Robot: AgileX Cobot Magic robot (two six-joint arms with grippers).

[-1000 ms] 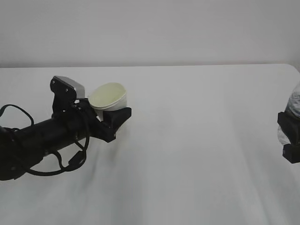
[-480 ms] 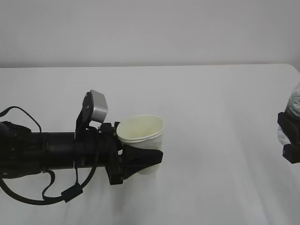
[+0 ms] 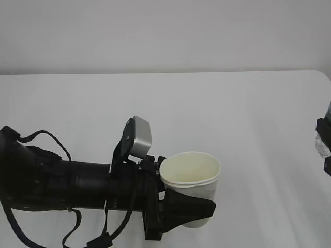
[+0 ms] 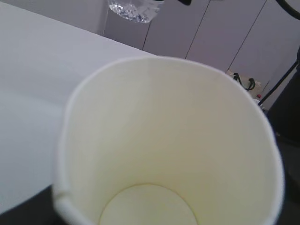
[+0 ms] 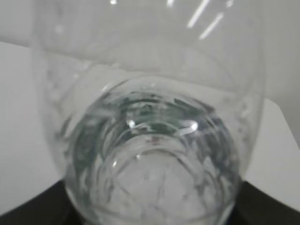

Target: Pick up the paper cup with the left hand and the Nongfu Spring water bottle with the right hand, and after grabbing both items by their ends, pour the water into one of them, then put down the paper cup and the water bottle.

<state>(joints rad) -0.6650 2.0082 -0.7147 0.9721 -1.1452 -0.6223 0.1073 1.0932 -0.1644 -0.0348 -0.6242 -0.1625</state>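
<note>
Above the counter (image 3: pixel 248 113), the left pincer (image 3: pixel 194 209) is clasping the upright paper cup (image 3: pixel 191 178), while the right pincer (image 3: pixel 326 144), gripping the bottle (image 5: pixel 150 140), is starting to rise well apart at right

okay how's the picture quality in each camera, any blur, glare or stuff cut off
Exterior view: even, soft light, faint shadows on the table; the paper cup is sharp, the right hand cropped at the edge. Left wrist view: the cup fills the frame, slightly soft. Right wrist view: the Nongfu Spring water bottle is very close, blurred, with bright glints.
</note>
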